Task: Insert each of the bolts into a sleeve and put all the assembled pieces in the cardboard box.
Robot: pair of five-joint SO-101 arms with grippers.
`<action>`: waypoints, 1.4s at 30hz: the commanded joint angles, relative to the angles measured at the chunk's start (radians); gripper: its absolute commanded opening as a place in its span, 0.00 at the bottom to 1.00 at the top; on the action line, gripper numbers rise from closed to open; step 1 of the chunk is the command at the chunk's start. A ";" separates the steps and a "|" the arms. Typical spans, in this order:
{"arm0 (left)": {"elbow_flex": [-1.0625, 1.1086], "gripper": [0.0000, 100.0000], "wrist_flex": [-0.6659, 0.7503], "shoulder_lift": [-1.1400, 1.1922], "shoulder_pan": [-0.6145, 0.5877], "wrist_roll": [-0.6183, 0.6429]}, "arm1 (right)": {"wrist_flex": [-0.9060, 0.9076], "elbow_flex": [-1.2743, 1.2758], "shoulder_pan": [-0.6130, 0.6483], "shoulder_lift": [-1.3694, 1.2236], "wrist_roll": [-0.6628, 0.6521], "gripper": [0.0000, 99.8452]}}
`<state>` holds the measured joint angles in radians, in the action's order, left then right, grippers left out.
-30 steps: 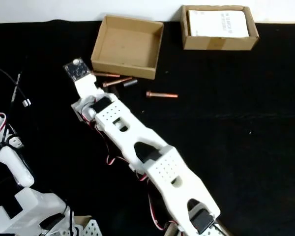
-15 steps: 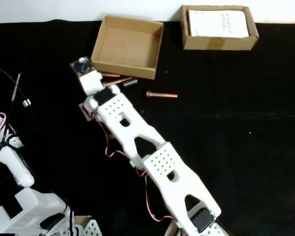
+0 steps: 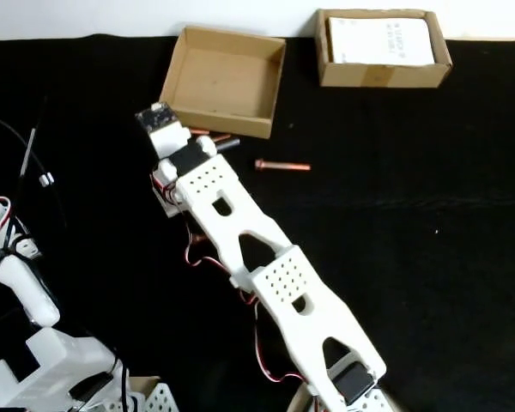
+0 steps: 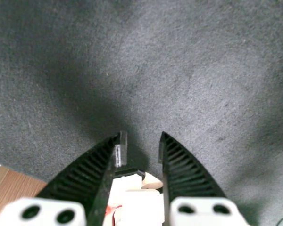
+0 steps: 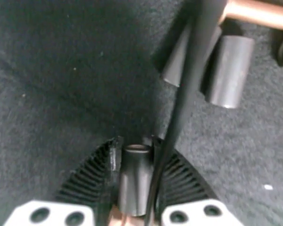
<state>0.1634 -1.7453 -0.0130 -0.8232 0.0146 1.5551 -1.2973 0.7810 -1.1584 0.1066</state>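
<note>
Right pincer (image 5: 134, 147) is clamped on a dark sleeve (image 5: 133, 181), gripped lengthwise between the jaws with the open end facing out. I read that as presenting the bore for a bolt. A copper tint at its rear end could be a bolt already seated, can't tell. The arm is stretched out low, just beside the near wall of the cardboard box (image 3: 223, 81), because that's where the loose parts lie: a loose sleeve (image 5: 228, 70) and a bolt (image 5: 257, 13) on the worktop (image 3: 429, 257) just ahead, and a lone bolt (image 3: 283, 166) off to the side. The box holds nothing, so I'd call it early in the job. Left pincer (image 4: 140, 141) is slightly agape with nothing in it, over bare worktop near its own base, out of the way
</note>
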 commanded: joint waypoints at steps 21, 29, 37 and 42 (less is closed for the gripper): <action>-0.005 0.13 -0.009 -0.008 0.001 0.002 | 0.150 -0.099 -0.016 -0.050 -0.097 0.16; -0.005 0.13 -0.009 -0.008 0.001 0.002 | 0.142 -0.102 -0.030 -0.122 -0.109 0.12; -0.005 0.13 -0.018 -0.013 0.004 0.002 | 0.148 -0.114 -0.061 -0.108 -0.114 0.00; -0.004 0.13 -0.023 -0.015 0.084 0.003 | 0.211 -0.176 -0.088 -0.005 -0.112 0.01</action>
<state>0.1634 -1.7591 -0.0130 -0.7956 0.0146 1.7208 -1.4323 0.7135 -1.2689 0.0008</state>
